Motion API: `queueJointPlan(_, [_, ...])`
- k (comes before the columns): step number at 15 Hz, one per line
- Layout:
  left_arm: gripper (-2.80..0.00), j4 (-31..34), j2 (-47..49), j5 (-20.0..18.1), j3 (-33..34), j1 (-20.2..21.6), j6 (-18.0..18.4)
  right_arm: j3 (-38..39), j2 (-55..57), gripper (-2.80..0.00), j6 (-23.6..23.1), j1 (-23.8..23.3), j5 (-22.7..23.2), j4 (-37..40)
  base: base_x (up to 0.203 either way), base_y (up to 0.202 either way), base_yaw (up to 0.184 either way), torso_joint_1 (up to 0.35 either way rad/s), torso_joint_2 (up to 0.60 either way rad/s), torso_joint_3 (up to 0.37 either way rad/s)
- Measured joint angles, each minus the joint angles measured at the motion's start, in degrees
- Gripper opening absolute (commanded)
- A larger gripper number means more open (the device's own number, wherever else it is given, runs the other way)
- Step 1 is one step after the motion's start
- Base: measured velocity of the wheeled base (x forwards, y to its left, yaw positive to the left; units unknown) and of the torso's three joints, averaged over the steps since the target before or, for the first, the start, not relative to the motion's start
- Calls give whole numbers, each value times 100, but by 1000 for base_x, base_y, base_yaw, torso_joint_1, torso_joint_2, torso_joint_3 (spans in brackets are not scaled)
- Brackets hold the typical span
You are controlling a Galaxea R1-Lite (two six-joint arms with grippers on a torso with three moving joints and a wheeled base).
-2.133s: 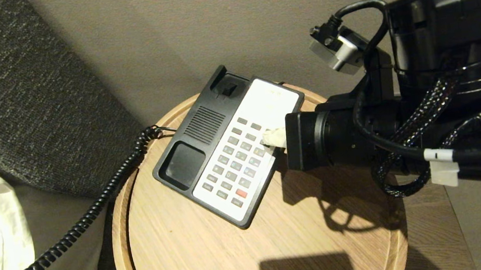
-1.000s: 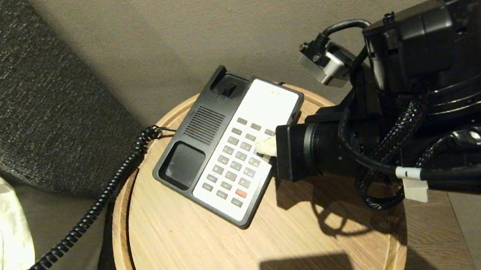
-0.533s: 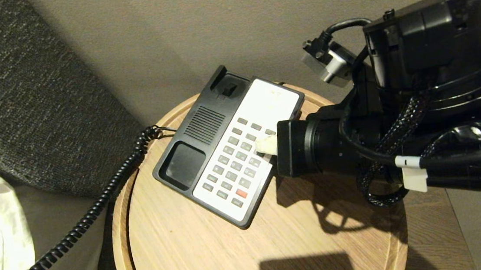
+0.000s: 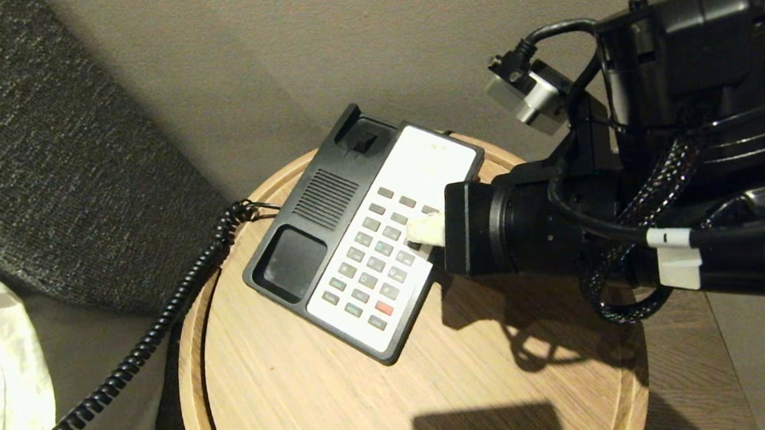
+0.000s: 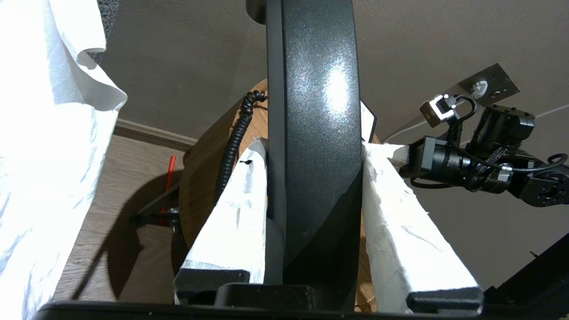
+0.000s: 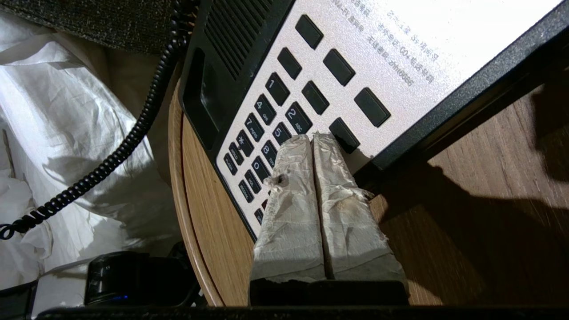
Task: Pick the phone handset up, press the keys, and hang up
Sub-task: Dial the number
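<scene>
Right claw closed on keypad, round wooden table

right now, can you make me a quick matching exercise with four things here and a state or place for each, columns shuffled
Things:
1. phone handset
2. right tool
3. coiled cord
4. handset cradle

States or places:
A. empty, on the phone base
B. shut, tips at the keypad
C. hangs off the edge of the round table
D. clamped between the left tool's padded fingers

Pairs: 1-D, 2-B, 3-C, 4-A
</scene>
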Motion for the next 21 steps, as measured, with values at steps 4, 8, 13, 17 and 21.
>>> queueJointPlan(4, [-280, 5, -15, 2, 0, 0, 2, 36, 26, -280, -6, 0, -3, -8, 0, 0, 0, 0, 0, 0])
queueJointPlan(8, [-280, 7, -22, 0, -9, 0, 11, 52, 92, -280, -39, -10, -44, -24, 0, 0, 0, 0, 0, 0])
queueJointPlan(13, [-280, 9, -26, 0, -44, 0, 21, 154, 123, -280, -78, -10, -74, -41, 0, 0, 0, 0, 0, 0])
queueJointPlan(17, [-280, 5, -44, 0, -30, 0, 21, 87, 106, -280, -64, 5, -60, -144, 0, 0, 0, 0, 0, 0])
queueJointPlan(21, [-280, -2, -50, 2, -5, 0, 21, 53, 51, -280, -12, 127, -24, -294, 0, 0, 0, 0, 0, 0])
